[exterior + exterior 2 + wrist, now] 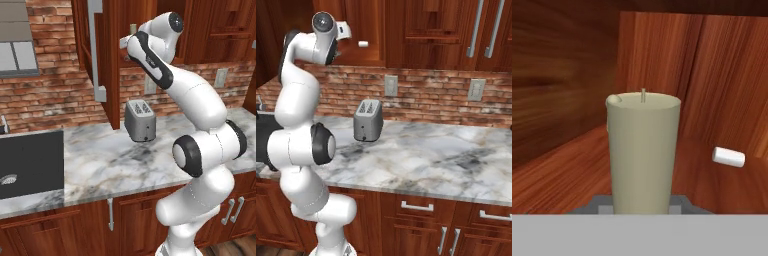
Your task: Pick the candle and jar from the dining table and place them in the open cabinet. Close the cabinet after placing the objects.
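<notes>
The pale cream candle (643, 150) stands upright and very close in the hand view, with its wick on top. My gripper (639, 206) is shut on it near its base, and grey tips show on either side. The arm reaches up into the open reddish-brown cabinet (107, 60), where the gripper (129, 42) holds the candle (133, 29) just inside. From the right base view the hand (345, 30) sits at the cabinet (373, 30) opening. The candle is over the wooden cabinet floor (562, 175). The jar and the dining table are out of view.
A small white cylinder (728, 156) lies on the cabinet floor to the right of the candle. Below, a silver toaster (139, 121) stands on the marble worktop (100, 160) beside a black sink (30, 160). The open door's long silver handle (95, 50) hangs left of the arm.
</notes>
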### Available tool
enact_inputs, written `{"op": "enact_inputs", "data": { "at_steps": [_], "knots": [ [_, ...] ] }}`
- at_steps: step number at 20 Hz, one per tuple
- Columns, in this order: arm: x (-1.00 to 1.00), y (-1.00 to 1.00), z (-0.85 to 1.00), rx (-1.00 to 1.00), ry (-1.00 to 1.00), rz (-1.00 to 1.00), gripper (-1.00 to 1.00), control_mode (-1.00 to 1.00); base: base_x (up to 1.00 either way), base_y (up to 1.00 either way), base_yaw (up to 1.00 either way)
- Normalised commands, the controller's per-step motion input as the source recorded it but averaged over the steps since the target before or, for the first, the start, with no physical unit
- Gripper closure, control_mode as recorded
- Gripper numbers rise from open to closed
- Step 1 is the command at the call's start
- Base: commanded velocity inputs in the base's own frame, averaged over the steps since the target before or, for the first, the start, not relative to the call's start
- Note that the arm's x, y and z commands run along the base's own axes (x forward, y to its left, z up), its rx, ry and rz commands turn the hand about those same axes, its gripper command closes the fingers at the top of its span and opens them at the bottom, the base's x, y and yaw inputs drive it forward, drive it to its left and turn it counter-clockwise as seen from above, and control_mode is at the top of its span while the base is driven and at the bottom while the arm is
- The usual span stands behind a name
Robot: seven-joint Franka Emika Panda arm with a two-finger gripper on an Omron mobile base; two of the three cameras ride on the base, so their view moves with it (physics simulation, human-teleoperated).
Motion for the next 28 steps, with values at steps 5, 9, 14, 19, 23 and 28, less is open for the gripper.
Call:
{"op": "enact_inputs", "data": {
  "at_steps": [5,9,14,19,23,28],
  "knots": [
    [0.48,-0.01,-0.46,0.0,0.0,0.0,1.0,-1.0,0.0,0.0,0.0],
    [0.56,0.0,-0.43,0.0,-0.01,0.0,1.0,-1.0,0.0,0.0,0.0],
    [0.63,0.0,-0.04,0.0,-0.04,0.0,1.0,-1.0,0.0,0.0,0.0],
    [0.33,0.0,-0.02,0.0,-0.17,0.0,1.0,-1.0,0.0,0.0,0.0],
    [0.44,0.0,-0.04,0.0,-0.08,-0.01,1.0,-1.0,0.0,0.0,0.0],
    [0.33,0.0,-0.09,0.0,0.0,-0.02,1.0,-1.0,0.0,0.0,0.0]
  ]
}}
